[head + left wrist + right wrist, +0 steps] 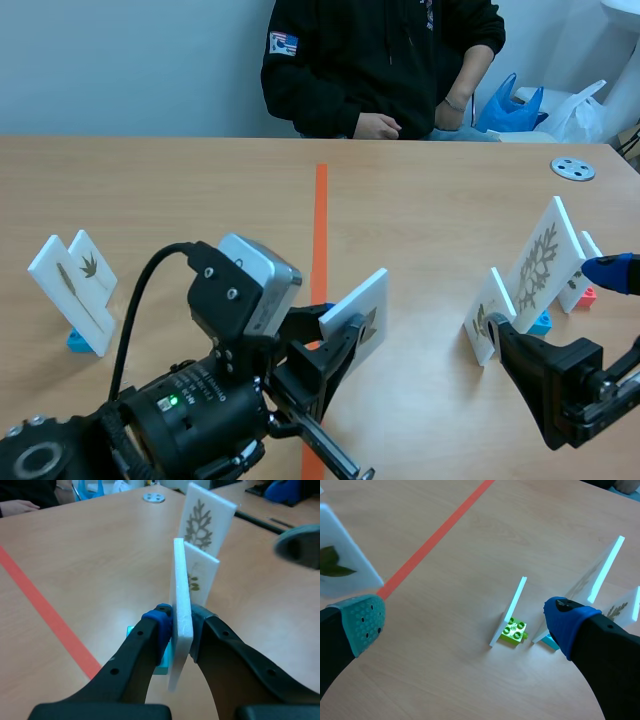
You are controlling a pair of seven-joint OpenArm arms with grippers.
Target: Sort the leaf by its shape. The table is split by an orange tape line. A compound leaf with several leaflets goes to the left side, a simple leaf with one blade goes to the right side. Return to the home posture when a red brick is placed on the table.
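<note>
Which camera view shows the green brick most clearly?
The right wrist view: the green brick lies ahead of the open right tool, studs up, against a white card. The scene and left wrist views show nothing of it.

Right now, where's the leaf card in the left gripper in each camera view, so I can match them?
Scene view: the leaf card is low near the middle, clamped in the left gripper, beside the orange tape line.
Left wrist view: card edge-on between that gripper's fingers.
Right wrist view: card beyond the open right gripper, beside the line.
Shared landmark: the orange tape line.
</note>
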